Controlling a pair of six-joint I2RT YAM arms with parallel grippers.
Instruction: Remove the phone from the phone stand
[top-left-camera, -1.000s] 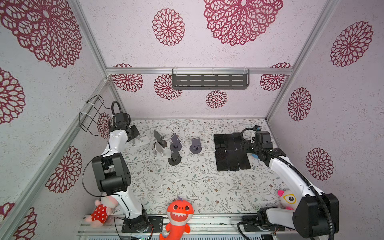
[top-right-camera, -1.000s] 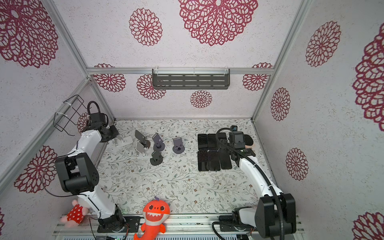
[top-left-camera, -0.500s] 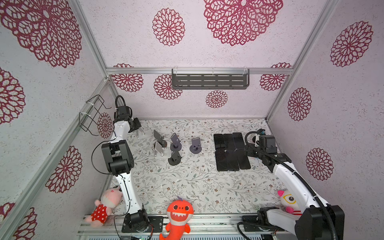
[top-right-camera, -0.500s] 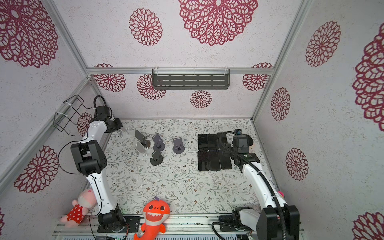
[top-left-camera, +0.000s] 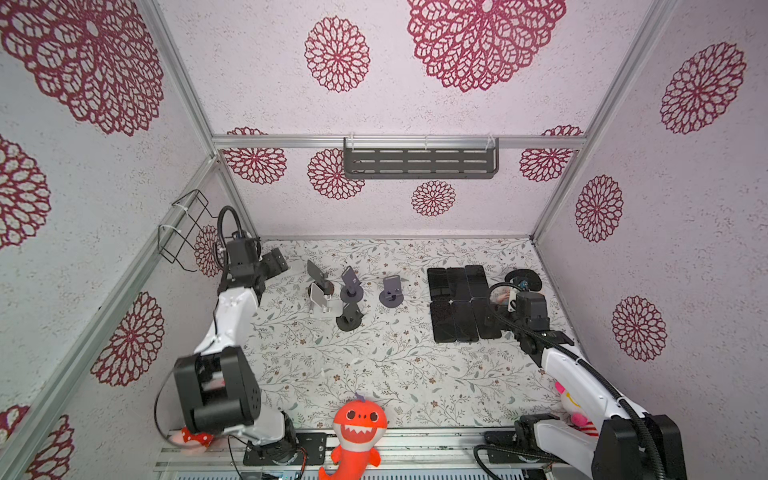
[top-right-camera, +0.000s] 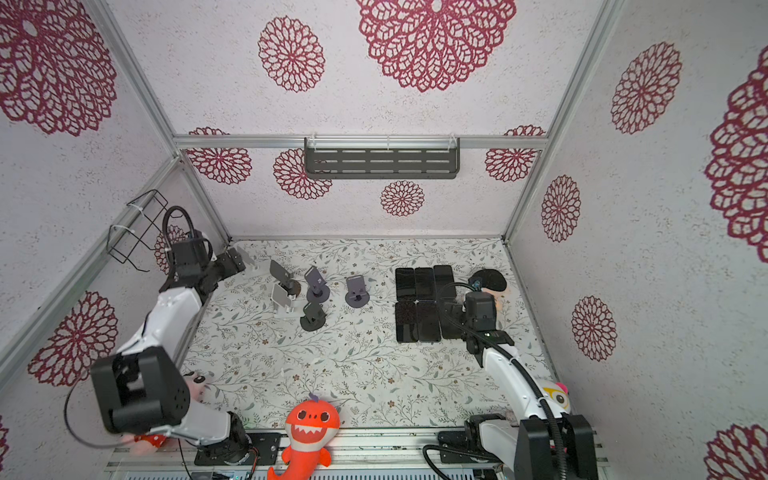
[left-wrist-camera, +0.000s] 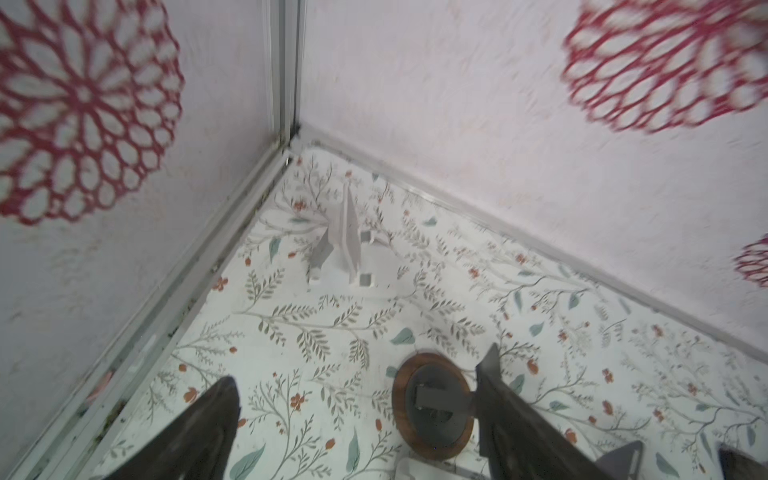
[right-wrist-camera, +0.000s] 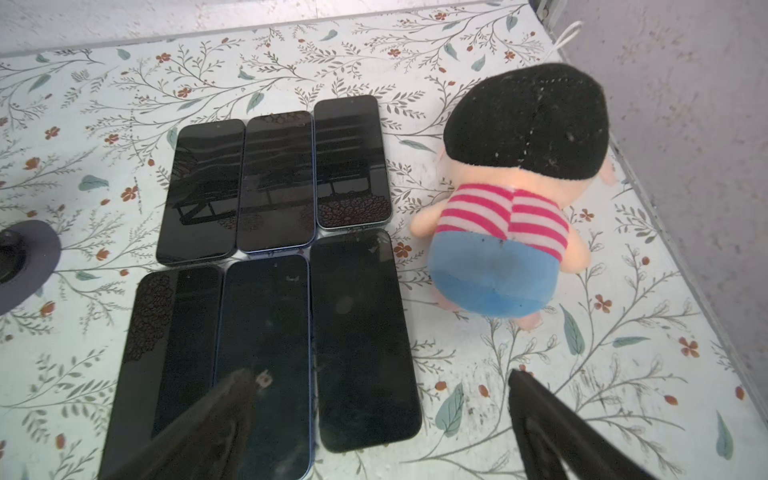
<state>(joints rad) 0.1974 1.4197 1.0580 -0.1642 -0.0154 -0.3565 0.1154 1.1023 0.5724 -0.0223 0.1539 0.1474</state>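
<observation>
Since both of your arms carry nothing, treat this step as a clean retreat, not a grab. Your right gripper (right-wrist-camera: 382, 376) stands spread wide over the six phones (top-left-camera: 459, 320), which lie flat, screens up, in two rows of three near the right edge of the tabletop (top-left-camera: 374, 374). No phone shows on any of the stands (top-left-camera: 351, 291) grouped left of the middle, so the job looks as good as done. Lift straight up before you swing away, so that no finger drags the end phone (right-wrist-camera: 361, 332) out of line or nudges the plush doll (right-wrist-camera: 507, 216) just beside it. Your left gripper (left-wrist-camera: 361, 370) is splayed and empty too, near the far-left corner. Raise it clear of the wooden-based stand (left-wrist-camera: 432, 405) beneath it and the white stand (left-wrist-camera: 349, 245) in the corner.
</observation>
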